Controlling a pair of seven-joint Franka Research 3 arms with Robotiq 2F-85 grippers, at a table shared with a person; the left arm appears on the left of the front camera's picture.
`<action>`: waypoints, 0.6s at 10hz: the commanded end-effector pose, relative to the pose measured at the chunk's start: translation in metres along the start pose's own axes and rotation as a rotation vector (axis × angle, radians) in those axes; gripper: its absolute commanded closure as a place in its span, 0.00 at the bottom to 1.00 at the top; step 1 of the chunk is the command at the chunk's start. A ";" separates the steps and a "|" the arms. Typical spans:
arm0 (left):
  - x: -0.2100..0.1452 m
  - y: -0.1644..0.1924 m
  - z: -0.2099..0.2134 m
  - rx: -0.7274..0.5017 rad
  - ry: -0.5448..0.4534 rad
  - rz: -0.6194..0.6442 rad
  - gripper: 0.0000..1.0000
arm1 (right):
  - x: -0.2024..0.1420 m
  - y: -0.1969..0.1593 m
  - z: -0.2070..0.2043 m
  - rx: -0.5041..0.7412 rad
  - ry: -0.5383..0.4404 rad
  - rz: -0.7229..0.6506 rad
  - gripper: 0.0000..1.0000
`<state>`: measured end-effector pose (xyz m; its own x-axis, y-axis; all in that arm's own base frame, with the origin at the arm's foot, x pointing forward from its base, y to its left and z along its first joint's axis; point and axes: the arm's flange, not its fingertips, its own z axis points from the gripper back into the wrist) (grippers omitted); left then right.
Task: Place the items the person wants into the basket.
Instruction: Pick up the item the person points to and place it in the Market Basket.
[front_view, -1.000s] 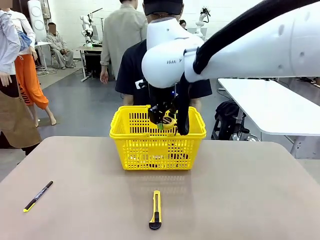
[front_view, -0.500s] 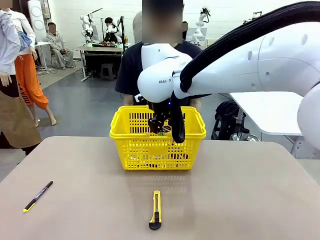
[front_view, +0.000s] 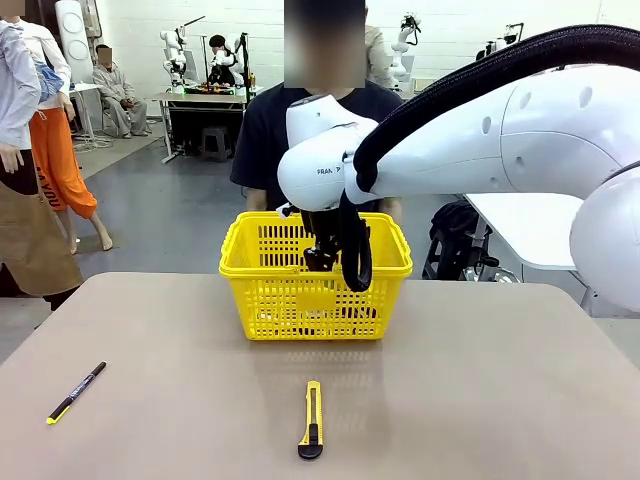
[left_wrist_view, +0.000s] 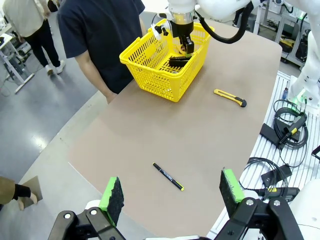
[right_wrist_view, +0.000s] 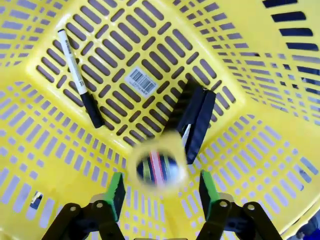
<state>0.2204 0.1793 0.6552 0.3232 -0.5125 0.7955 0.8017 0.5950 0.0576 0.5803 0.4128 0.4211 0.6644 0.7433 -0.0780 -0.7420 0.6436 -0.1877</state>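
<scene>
The right gripper (front_view: 321, 262) has sunk from above the rim into the mouth of the basket (front_view: 262, 295) over the last second, and the tape measure (right_wrist_view: 157, 169) it carried between its pads has come free. In the right wrist view the jaws now stand apart with clear gaps on both sides of the round yellow-and-black body, which is blurred as if dropping, just ahead of the fingers at about 12 o'clock. My judgement is that this is the release, so the third wanted item is going in.

Beyond it on the basket floor, the stapler (right_wrist_view: 192, 120) lies at about 1 o'clock and the marker (right_wrist_view: 80, 80) at about 10 o'clock, well apart.

The left gripper (left_wrist_view: 172, 192) hangs wide open and empty above the near table. Nearest in the front view, the utility knife (front_view: 312, 418) at 6 o'clock and the pen (front_view: 76, 392) at 8 o'clock lie where they lay a second ago. At the far edge, the person (front_view: 265, 135) stands behind the basket at 12 o'clock.
</scene>
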 end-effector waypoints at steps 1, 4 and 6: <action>0.000 0.000 0.001 -0.006 -0.011 -0.009 0.00 | 0.009 0.001 0.013 0.008 0.001 0.025 0.00; 0.000 0.000 0.001 -0.006 -0.011 -0.009 0.00 | 0.011 0.003 0.012 0.003 -0.005 0.020 0.00; 0.000 0.000 0.001 -0.006 -0.011 -0.009 0.00 | 0.011 0.005 0.012 0.000 -0.011 0.013 0.00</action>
<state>0.2204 0.1793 0.6552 0.3232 -0.5125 0.7955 0.8017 0.5950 0.0576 0.5773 0.4191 0.4272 0.6536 0.7538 -0.0679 -0.7507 0.6342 -0.1848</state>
